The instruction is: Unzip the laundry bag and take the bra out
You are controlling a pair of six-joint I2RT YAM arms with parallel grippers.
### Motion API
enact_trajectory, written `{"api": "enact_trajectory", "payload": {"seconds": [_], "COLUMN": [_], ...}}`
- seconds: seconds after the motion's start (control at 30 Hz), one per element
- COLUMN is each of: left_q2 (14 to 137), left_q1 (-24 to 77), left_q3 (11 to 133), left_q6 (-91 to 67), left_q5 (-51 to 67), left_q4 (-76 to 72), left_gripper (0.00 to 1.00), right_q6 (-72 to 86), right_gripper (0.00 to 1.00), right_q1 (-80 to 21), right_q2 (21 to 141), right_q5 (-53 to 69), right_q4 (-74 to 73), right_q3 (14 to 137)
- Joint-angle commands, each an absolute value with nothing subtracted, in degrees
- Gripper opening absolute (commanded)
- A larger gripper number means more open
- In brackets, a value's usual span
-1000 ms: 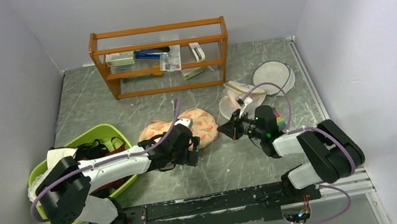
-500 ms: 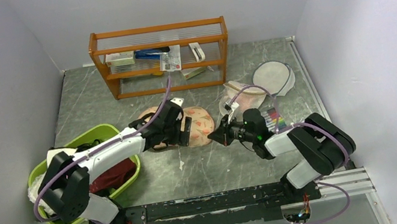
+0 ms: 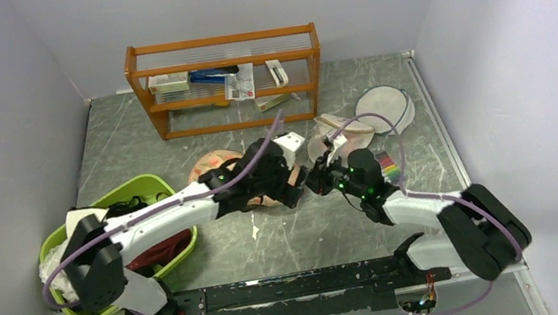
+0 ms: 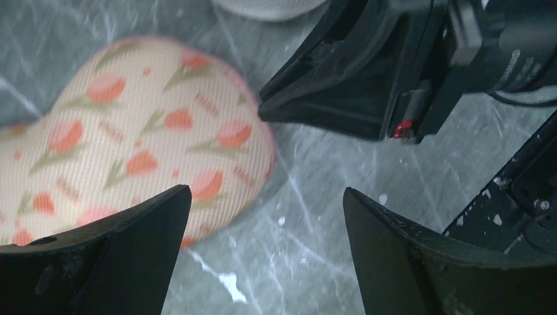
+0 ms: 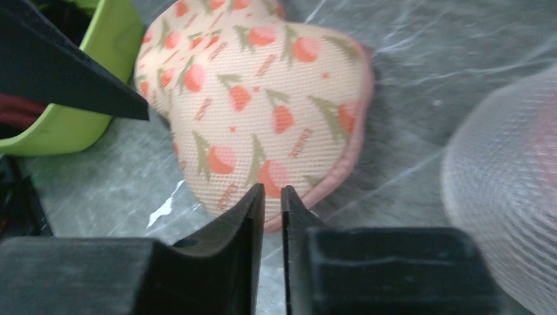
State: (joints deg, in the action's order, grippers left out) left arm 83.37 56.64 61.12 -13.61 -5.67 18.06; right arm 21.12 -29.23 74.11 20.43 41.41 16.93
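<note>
The laundry bag (image 5: 263,98), peach with red flowers, lies flat and zipped on the table; the left arm covers most of it in the top view (image 3: 212,163). My left gripper (image 4: 266,197) hangs open over the bag's right lobe (image 4: 131,138), with the lobe's edge and bare table between its fingers. My right gripper (image 5: 272,190) sits at that lobe's pink rim, its jaws a thin slit apart and holding nothing. The two grippers nearly meet (image 3: 288,181) (image 3: 318,178). The bra is hidden.
A white mesh dome bag (image 3: 341,140) stands just behind the right gripper, and a round white mesh disc (image 3: 385,108) lies further back. A green basket (image 3: 165,185) of clothes sits at left. A wooden shelf (image 3: 226,81) stands at the back.
My left arm has swung rightwards across the bag to its right lobe. The right gripper has barely moved, and its jaws have cracked slightly.
</note>
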Motion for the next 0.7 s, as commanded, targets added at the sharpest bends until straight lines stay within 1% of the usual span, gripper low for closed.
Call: {"api": "enact_trajectory", "payload": {"seconds": [0.0,0.07,0.1,0.17,0.4,0.5,0.57,0.67], "left_q2": [90.07,92.56,93.68,95.44,97.37,98.21,98.47,99.05], "left_q1": [58.61,59.12,59.28,59.89,60.38,60.38,60.38,60.39], "left_q3": [66.92,67.14,67.29,67.20,62.64,61.81,61.28,60.88], "left_q6": [-7.32,-6.31,-6.09,-5.44,-2.84,-1.75,-0.97,-0.08], "left_q5": [-8.48,-8.33,-8.56,-9.16,-11.59,-15.61,-17.14,-18.43], "left_q4": [15.58,14.85,15.01,15.13,10.15,9.70,9.42,8.87], "left_gripper": [0.96,0.92,0.92,0.92,0.95,0.92,0.89,0.83], "right_q6": [19.40,20.47,21.48,22.14,23.39,22.75,22.56,22.32], "right_gripper": [0.23,0.33,0.34,0.38,0.52,0.54,0.57,0.58], "right_q1": [-28.57,-26.08,-24.53,-21.96,-20.92,-20.90,-20.92,-20.92], "right_q2": [66.86,65.58,65.52,65.85,70.95,73.00,73.36,73.92], "right_q5": [6.44,3.10,3.22,7.38,12.84,16.78,18.69,20.70], "right_q4": [32.85,28.51,27.36,28.77,32.52,35.08,36.41,38.05], "right_q3": [15.77,16.09,16.12,15.56,15.91,16.17,15.81,15.64]}}
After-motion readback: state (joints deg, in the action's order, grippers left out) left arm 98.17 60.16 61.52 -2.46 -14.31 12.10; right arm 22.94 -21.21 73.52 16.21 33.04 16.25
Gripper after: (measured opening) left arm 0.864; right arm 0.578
